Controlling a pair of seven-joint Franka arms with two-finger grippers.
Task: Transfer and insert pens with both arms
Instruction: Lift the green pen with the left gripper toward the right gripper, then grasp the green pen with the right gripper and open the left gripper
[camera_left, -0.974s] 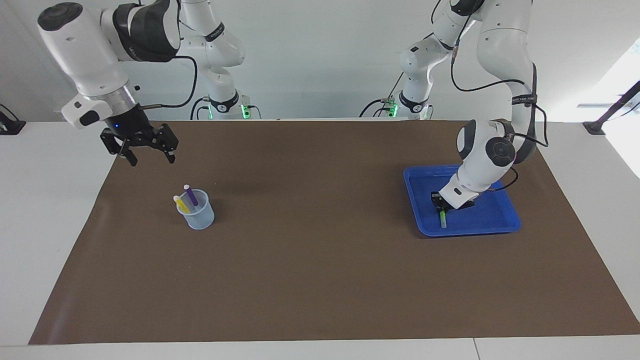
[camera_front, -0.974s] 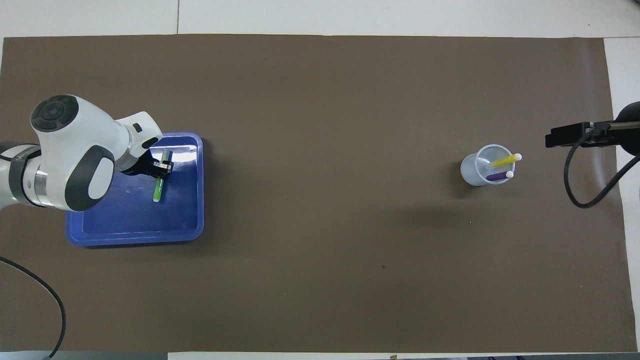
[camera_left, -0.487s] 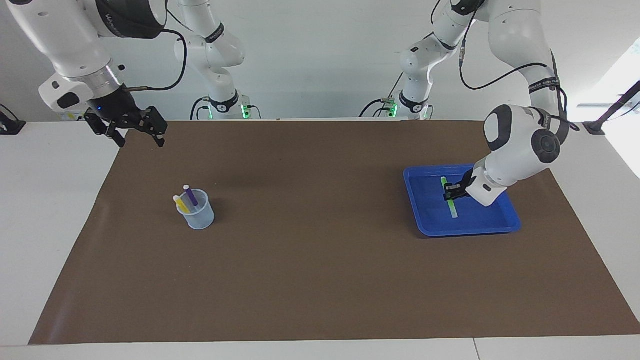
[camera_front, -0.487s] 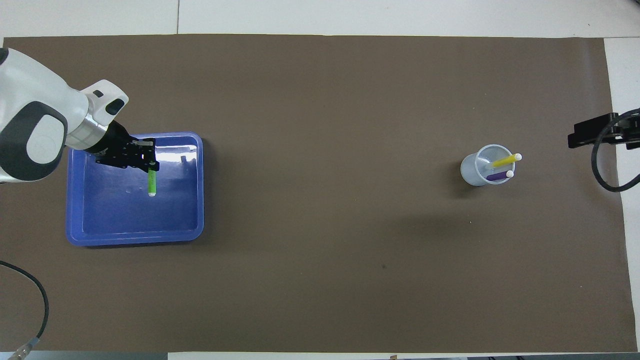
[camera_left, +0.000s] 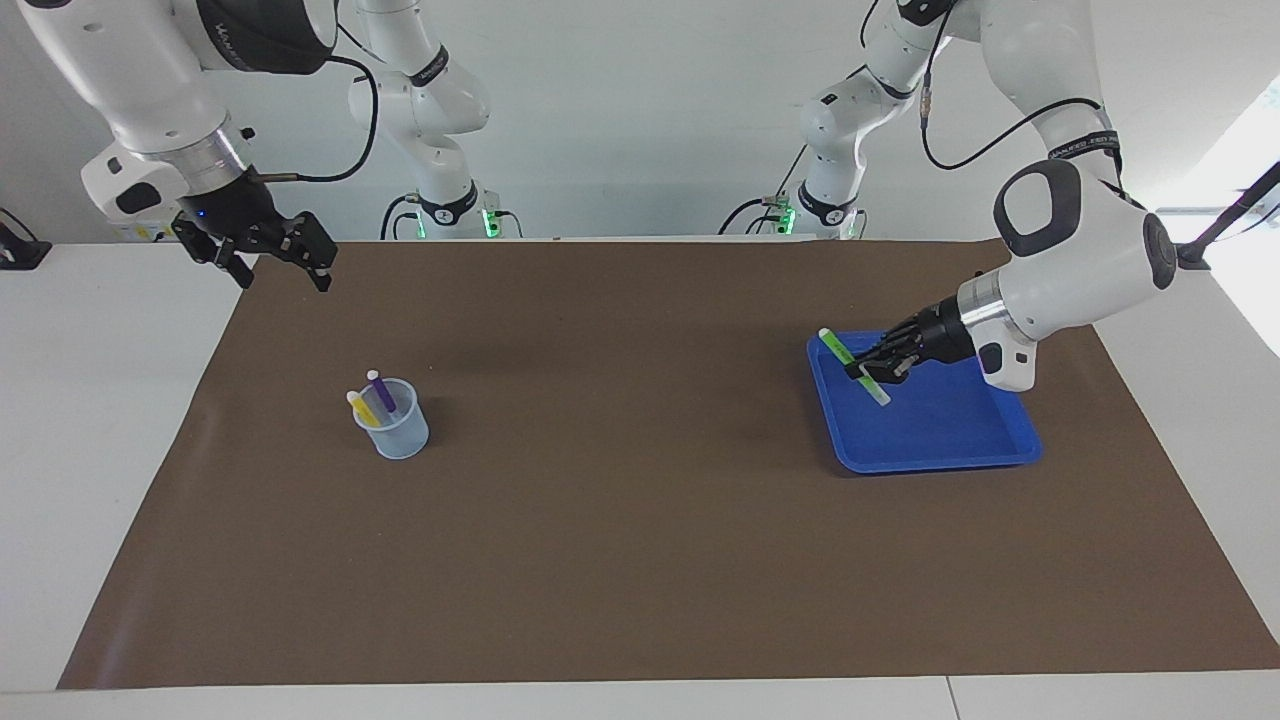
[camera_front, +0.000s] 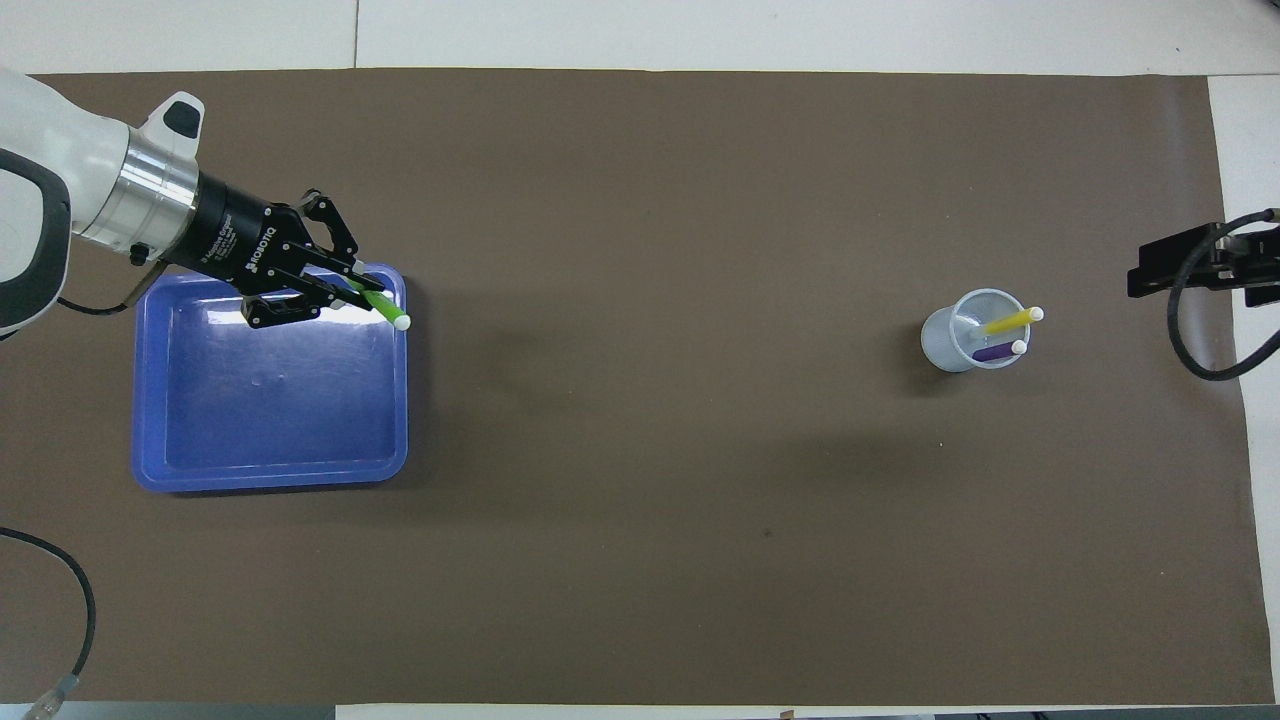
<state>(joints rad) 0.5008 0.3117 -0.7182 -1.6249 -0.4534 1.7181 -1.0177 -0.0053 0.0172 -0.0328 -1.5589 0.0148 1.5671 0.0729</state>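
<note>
While the left arm is raised above the tray, findings are as follows.

Left gripper (camera_left: 868, 371): fingers closed around the green pen (camera_left: 853, 365), held clear of the tray floor, over the tray's corner nearer the table's middle.
Green pen: tilted, pale cap showing at one end, gripped near mid-length; in the overhead view its cap sits over the tray rim.
Tray (camera_left: 960, 440): blue, on the brown mat (camera_left: 640, 560) toward the left arm's end of the table.
Cup (camera_left: 398, 425): clear, upright, toward the right arm's end.
Purple pen (camera_left: 382, 392): standing in the cup, leaning.
Yellow pen (camera_left: 361, 408): in the cup beside the purple pen.
Right gripper (camera_left: 272, 268): waiting, fingers spread apart and holding nothing, above the mat at the right arm's end.
</note>
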